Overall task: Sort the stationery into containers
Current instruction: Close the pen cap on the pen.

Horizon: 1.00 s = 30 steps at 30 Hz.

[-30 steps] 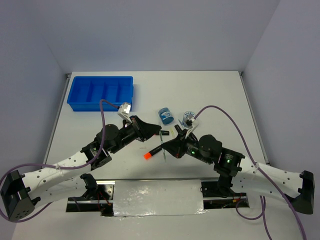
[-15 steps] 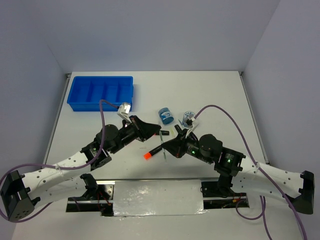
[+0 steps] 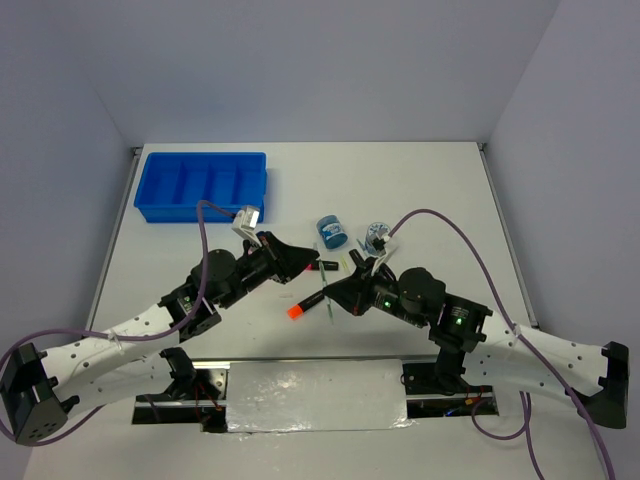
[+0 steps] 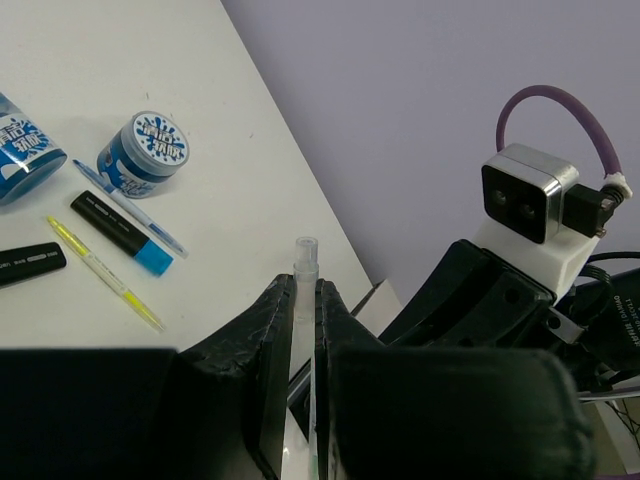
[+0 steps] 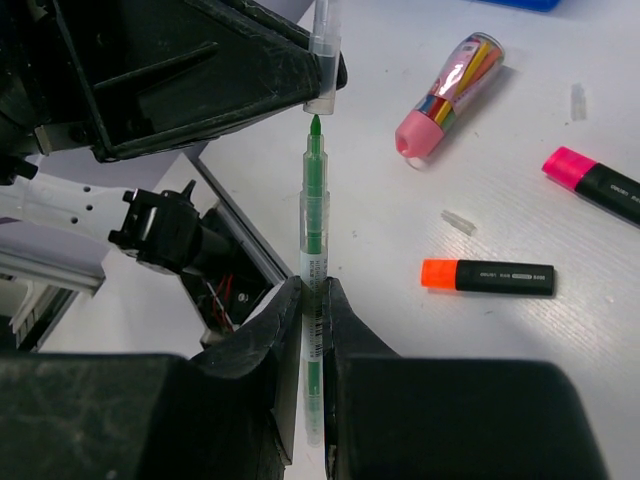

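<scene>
Green pen (image 5: 316, 215) clamped in right pincer (image 5: 313, 292); clear cap (image 4: 305, 262) in left pincer (image 4: 303, 294).

A robotics lab test cell: a white table (image 3: 440, 180) boxed in by bare lilac walls (image 3: 300, 70).

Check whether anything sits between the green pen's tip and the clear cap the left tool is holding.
Nothing visible does. The green pen in the right tool has its tip right at the open mouth of the clear cap gripped by the left tool.
</scene>
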Each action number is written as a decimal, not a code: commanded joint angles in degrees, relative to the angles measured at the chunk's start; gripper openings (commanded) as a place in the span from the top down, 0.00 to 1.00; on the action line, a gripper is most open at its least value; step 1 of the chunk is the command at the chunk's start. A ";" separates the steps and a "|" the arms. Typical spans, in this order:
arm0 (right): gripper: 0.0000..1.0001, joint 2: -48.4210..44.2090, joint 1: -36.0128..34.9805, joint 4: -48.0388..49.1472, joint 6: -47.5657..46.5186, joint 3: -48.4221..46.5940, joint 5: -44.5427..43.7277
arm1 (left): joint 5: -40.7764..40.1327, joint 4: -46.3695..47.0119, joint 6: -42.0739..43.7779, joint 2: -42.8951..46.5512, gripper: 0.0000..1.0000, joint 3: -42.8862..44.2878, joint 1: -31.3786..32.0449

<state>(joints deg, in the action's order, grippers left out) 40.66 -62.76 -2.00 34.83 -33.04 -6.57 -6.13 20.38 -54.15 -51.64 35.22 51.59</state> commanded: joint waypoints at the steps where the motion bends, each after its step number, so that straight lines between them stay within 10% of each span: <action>1: 1.00 0.29 -0.43 -0.37 -1.08 -3.96 -1.17 | 0.33 2.65 0.98 0.49 1.00 0.73 0.26; 30: 1.00 4.86 -0.43 0.77 -0.46 -4.49 0.42 | -2.66 0.71 0.54 2.33 1.00 2.04 0.26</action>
<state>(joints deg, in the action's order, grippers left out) 44.60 -62.76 -2.63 35.22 -35.11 -4.78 -8.69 18.44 -54.17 -49.98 35.24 51.59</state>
